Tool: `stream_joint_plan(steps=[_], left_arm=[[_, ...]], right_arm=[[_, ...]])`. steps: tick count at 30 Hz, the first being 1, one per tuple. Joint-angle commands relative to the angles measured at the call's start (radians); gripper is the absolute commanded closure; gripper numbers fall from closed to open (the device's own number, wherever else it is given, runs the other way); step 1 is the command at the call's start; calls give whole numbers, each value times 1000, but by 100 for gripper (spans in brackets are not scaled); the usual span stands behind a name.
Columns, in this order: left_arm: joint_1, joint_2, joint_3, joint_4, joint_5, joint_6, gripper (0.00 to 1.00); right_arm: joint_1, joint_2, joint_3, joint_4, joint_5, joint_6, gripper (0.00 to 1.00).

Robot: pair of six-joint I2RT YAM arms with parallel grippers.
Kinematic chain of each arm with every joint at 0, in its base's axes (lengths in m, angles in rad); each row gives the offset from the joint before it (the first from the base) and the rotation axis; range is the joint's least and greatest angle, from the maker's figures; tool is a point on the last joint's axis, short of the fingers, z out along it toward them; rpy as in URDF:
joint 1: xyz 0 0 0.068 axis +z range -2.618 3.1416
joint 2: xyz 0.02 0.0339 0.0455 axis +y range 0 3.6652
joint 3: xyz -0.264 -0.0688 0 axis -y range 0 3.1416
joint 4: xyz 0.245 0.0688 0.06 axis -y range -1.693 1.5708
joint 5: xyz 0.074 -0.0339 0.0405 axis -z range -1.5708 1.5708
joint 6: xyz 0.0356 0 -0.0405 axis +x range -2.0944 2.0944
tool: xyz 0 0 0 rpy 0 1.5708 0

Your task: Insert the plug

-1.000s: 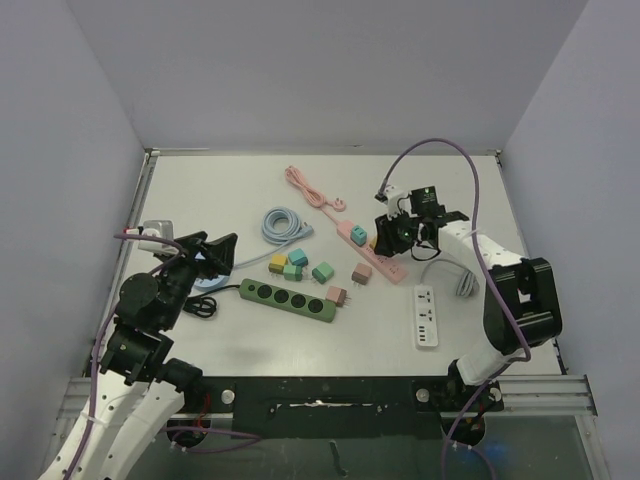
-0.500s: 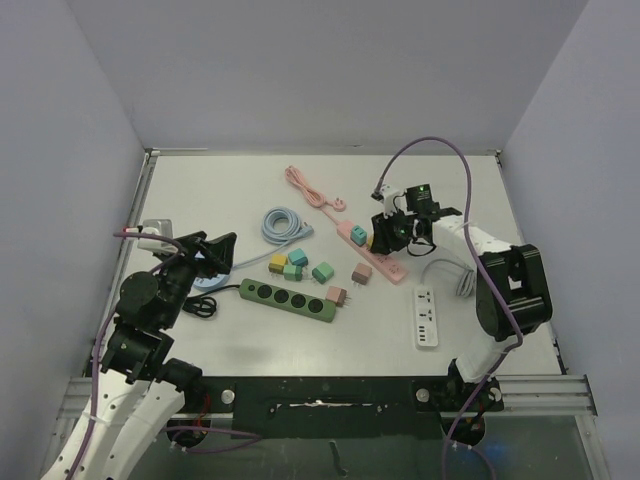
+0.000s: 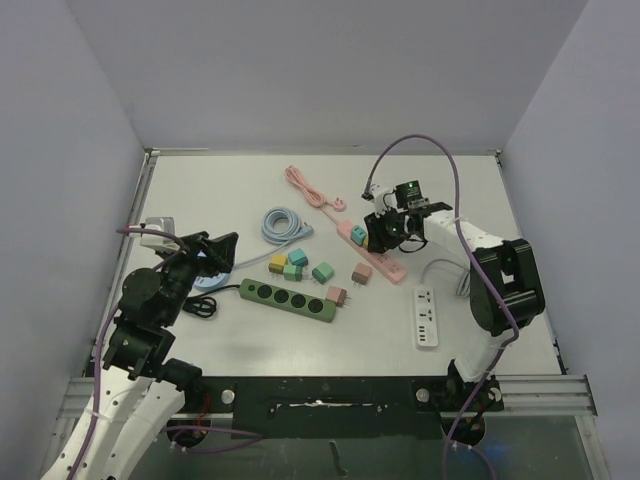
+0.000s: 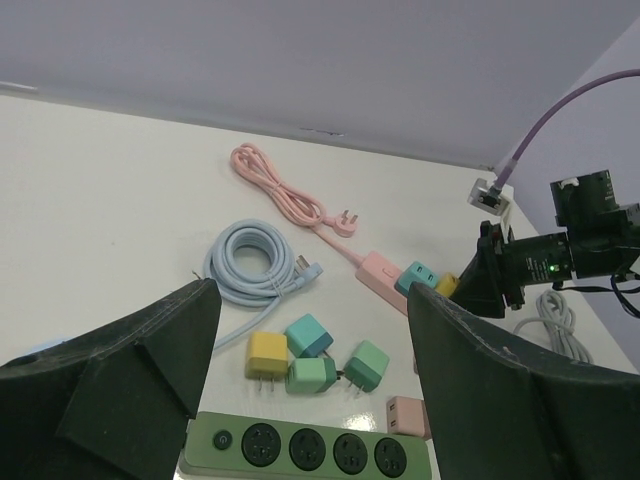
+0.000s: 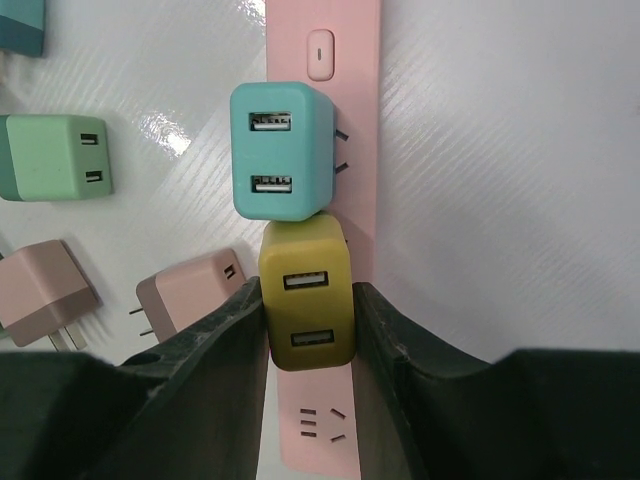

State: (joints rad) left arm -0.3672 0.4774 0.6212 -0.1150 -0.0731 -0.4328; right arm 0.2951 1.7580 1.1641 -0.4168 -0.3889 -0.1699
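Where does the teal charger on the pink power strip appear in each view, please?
Top external: teal charger, right of centre.
Left wrist: teal charger, lower right of centre.
Right wrist: teal charger, upper centre, above the yellow charger.
Shared landmark: the pink power strip.

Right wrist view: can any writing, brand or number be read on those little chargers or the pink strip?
None readable.
The switch on the pink power strip shows only a short vertical bar.
The yellow charger and teal charger show USB ports, no lettering.
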Motion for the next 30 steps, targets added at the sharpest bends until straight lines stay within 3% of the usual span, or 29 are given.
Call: stream_joint_plan(steps=[1, 8, 16, 25, 30], left_arm=[[9, 1, 0, 63, 12, -1, 26], [16, 7, 1, 67, 19, -2, 26], [19, 7, -1, 66, 20, -1, 26], [19, 26, 5, 77, 29, -3, 26], [20, 29, 5, 77, 31, -3, 26]], right_arm=[[31, 44, 24, -34, 114, -37, 100], [99, 95, 42, -49, 347, -20, 100], [114, 167, 67, -81, 385, 47, 100], [109, -28, 177, -123, 264, 136, 51], [101, -30, 202, -148, 196, 122, 46]])
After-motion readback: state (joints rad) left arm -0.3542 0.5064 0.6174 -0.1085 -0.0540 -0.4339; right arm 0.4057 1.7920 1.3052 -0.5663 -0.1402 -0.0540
